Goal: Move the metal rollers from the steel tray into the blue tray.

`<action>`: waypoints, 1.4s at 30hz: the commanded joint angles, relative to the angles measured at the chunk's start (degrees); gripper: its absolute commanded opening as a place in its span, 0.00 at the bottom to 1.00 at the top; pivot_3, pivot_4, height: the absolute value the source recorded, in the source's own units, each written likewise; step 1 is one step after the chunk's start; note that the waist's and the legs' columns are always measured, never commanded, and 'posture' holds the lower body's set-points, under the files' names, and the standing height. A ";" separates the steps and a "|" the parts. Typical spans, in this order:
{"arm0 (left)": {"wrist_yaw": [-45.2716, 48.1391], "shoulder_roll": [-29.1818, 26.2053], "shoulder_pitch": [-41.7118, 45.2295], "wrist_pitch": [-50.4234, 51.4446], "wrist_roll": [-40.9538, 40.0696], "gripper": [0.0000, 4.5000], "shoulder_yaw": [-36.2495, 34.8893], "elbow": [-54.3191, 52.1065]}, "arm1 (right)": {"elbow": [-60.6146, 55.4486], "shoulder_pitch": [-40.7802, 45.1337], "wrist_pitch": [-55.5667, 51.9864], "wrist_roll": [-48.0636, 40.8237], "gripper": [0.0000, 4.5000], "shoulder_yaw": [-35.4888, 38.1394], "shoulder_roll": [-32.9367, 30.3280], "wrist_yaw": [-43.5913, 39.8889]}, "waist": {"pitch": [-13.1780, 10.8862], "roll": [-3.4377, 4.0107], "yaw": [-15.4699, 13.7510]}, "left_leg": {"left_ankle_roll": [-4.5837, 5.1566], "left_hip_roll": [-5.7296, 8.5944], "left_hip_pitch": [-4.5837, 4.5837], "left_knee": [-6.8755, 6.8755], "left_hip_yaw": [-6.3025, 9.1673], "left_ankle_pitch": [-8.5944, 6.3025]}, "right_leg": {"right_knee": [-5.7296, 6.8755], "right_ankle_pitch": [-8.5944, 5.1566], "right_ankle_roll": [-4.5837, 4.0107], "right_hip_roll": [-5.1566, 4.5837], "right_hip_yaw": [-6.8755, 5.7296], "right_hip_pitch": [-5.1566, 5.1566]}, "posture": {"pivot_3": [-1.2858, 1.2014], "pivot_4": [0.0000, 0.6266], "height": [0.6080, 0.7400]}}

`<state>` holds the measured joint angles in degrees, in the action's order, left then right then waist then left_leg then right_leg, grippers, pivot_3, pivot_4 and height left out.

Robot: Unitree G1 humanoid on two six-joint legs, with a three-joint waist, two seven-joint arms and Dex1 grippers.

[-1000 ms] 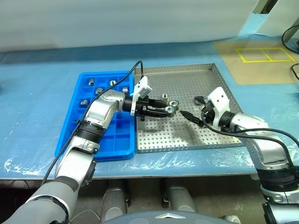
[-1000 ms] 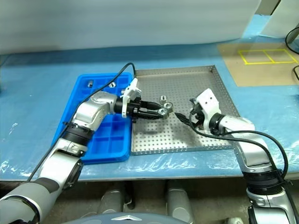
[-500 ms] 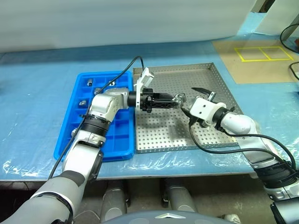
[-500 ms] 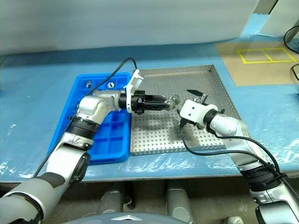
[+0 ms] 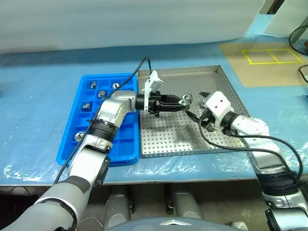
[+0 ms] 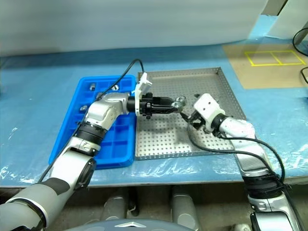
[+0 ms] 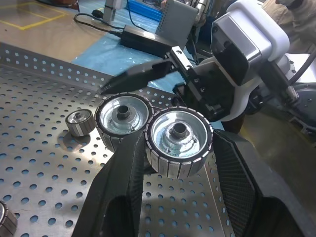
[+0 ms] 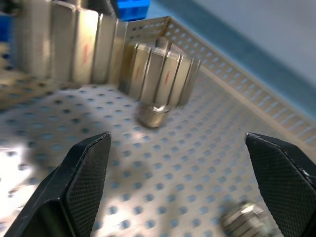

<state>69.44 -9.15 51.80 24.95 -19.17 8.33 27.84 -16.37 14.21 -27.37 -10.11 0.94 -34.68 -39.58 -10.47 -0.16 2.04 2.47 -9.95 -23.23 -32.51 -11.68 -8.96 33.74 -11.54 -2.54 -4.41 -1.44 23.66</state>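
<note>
Blue-covered bench (image 5: 43,110), steel tray (image 5: 219,72) mostly bare toward its near edge.
Left gripper (image 5: 185,100) is gripping a metal roller (image 7: 178,142), now farther right; right gripper (image 8: 182,182) is gaping wide alongside.

My table (image 5: 43,96) is covered in light blue sheeting. Directly on it lie the blue tray (image 5: 72,144) to my left and the steel tray (image 5: 226,82) just beside it, edges close together. A tan board with yellow lines (image 5: 267,62) lies farther right.
</note>
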 commanded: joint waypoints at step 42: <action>-2.30 -3.77 -2.03 -6.53 9.18 0.76 3.08 1.18 | -4.24 -1.66 -7.20 -6.26 1.00 -0.41 -3.72 -4.05 | 0.15 0.23 0.01 | -0.19 0.03 0.04 0.18 0.03 0.00 | -0.05 -0.02 0.03 0.00 -0.01 0.08 | 0.37 0.24 1.00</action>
<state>67.62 -12.60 48.74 18.73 -9.52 12.48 30.18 -19.40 11.73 -35.08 -15.94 -0.57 -37.94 -43.62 -10.32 0.07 2.04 2.23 -9.92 -23.18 -32.34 -11.66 -8.98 33.69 -11.56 -2.51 -4.41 -1.45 23.73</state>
